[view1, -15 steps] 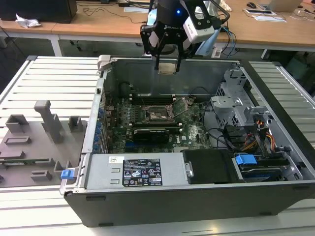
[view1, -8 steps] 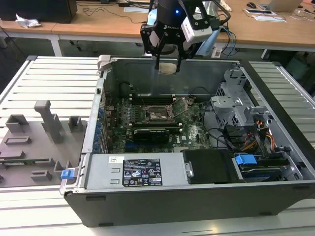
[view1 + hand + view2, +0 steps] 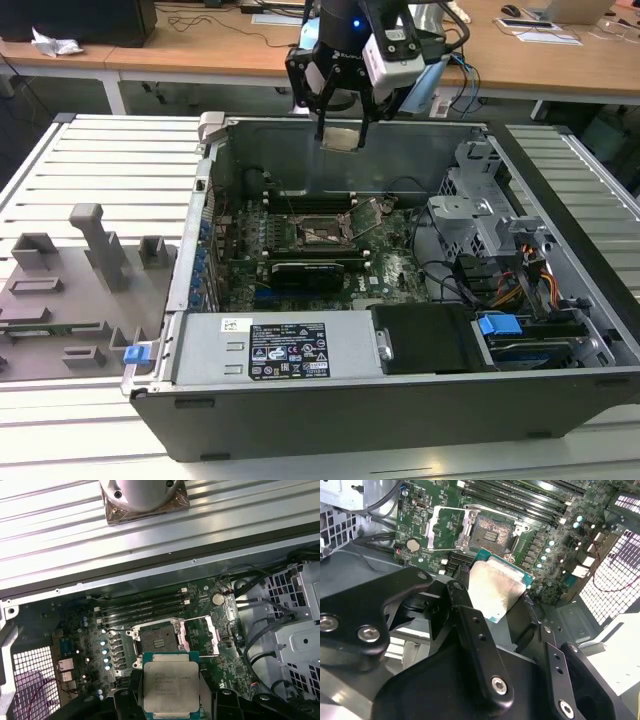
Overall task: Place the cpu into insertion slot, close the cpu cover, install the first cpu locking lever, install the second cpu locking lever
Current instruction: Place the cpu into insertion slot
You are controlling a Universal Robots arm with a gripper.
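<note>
My gripper [image 3: 341, 130] hangs above the open computer case, shut on the cpu [image 3: 341, 138], a flat square chip with a silvery top, gripped by its edges. In both wrist views the cpu [image 3: 171, 684] [image 3: 495, 587] sits between the black fingers [image 3: 124, 702], held well above the motherboard. The insertion slot [image 3: 157, 639] [image 3: 492, 532] [image 3: 318, 232] lies bare below, its dark pin field showing. The cpu cover [image 3: 207, 635] [image 3: 447, 527] is swung open and stands beside the slot. Thin wire levers [image 3: 366, 222] stick up near the slot.
The case's walls [image 3: 330, 160] ring the board. Long black memory slots [image 3: 145, 607] run beside the slot, and a long black card [image 3: 305, 270] lies on its other side. A drive cage [image 3: 470, 215] with cables is on the exterior view's right; a grey fixture tray [image 3: 70, 290] is on its left.
</note>
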